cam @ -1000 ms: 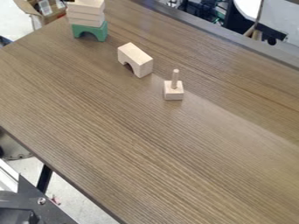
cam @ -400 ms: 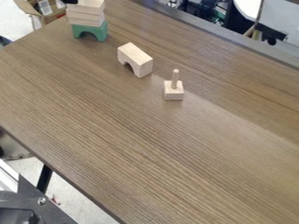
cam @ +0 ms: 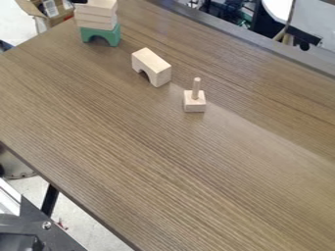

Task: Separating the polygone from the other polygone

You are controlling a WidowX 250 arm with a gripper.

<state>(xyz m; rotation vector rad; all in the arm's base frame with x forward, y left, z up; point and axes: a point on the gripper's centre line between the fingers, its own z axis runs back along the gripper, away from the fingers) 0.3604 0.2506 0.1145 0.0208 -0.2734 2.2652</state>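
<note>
Gripper [cam: 79, 1] (jaw state indeterminable): sideways contact could topple the wooden blocks [cam: 97, 18] beside the jaws off the green arch block [cam: 101, 32]

Broad passage over the near tabletop [cam: 163, 166], arch block [cam: 152, 64] and pegged block [cam: 194, 104] beyond, gap between them, block stack [cam: 95, 20] farther back.

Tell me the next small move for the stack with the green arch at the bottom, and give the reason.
Probably line the gripper up with the uppermost visible pale block for a grasp: the black tip shows close by it at the view's top edge, and the pale blocks sit stacked on the green arch, not yet separated.
</note>
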